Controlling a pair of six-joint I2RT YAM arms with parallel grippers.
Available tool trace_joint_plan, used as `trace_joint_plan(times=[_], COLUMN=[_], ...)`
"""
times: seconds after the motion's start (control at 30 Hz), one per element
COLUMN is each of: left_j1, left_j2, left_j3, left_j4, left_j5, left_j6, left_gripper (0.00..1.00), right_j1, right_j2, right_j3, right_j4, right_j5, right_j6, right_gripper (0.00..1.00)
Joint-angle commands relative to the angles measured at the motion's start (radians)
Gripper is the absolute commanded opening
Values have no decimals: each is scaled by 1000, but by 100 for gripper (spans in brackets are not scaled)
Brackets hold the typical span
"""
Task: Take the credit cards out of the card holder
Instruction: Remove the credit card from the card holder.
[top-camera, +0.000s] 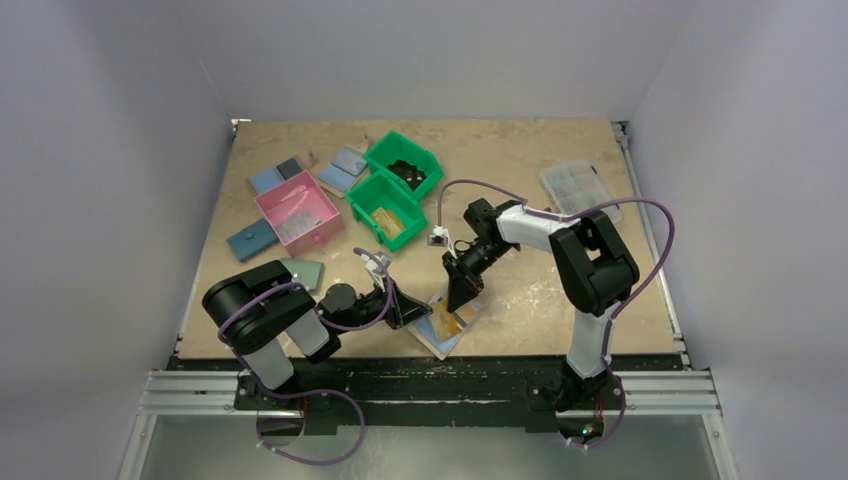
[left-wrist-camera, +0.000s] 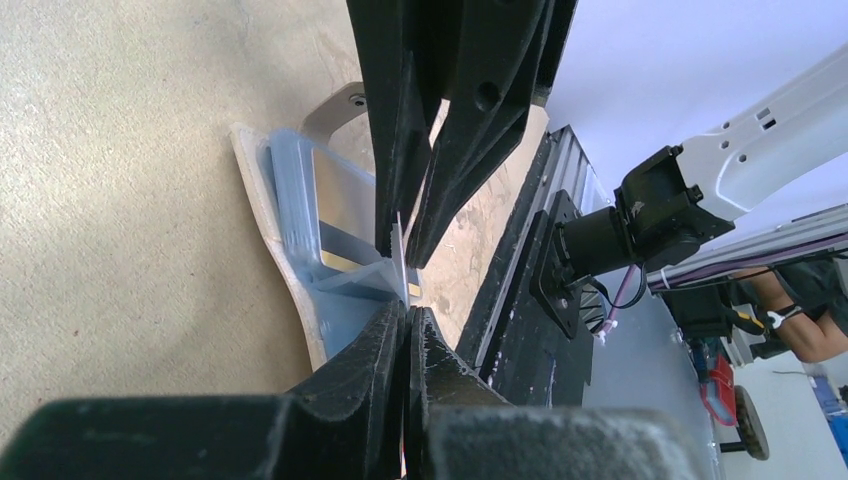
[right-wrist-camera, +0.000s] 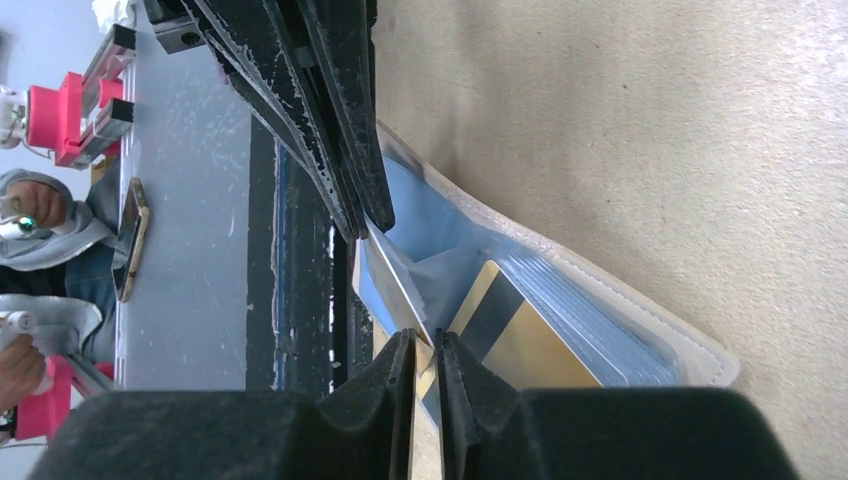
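The card holder (top-camera: 432, 335) lies open at the table's front edge, beige outside and light blue inside (left-wrist-camera: 296, 190) (right-wrist-camera: 620, 330). A yellow-orange credit card (top-camera: 447, 322) with a dark stripe sticks out of its slot (right-wrist-camera: 525, 345) (left-wrist-camera: 342, 235). My left gripper (top-camera: 413, 312) (left-wrist-camera: 408, 312) is shut on a thin flap of the card holder from the left. My right gripper (top-camera: 462, 300) (right-wrist-camera: 427, 340) reaches down from above. Its fingers are closing on the corner of the gold credit card, tip to tip with the left gripper's fingers (right-wrist-camera: 350, 180). Another gold card lies in the front green bin.
A pink bin (top-camera: 298, 212) and two green bins (top-camera: 403, 160) (top-camera: 385, 205) stand at the back left, among blue flat wallets (top-camera: 268, 178) (top-camera: 250, 240). A sage-green wallet (top-camera: 305, 270) lies by the left arm. A clear organiser box (top-camera: 580, 188) sits at the back right.
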Motion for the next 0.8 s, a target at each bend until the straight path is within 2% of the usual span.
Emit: trace_joint_plan(times=[0.0,0.1,0.2,0.43,0.6,0.77], left_j1=[3,4,8,8,9,10], left_j2=[-1,-19,-42,-86,-88,-77], left_j3=[-4,-12,-19,-18,-15,-11], left_j4=[94,73,47,-27,-39,-37], left_j5=[7,-8,-18,-20,-16,-8], left_j6=[-3,2,6,16,19,10], left_gripper=[0,0,5,18,17,7], right_j1=[9,9,8,6,-1,-13], right_j2=[16,11,-3,-7,-9,-9], right_j3=[23,33,33,36,36,35], right_j4=[-45,-60,-56,-58,-55,-56], right_j5=[-25,-30,-25,-24,-23,-20], right_j6=[-43,-59,-60,-60,-56,-54], right_gripper=[15,5,0,0,0,0])
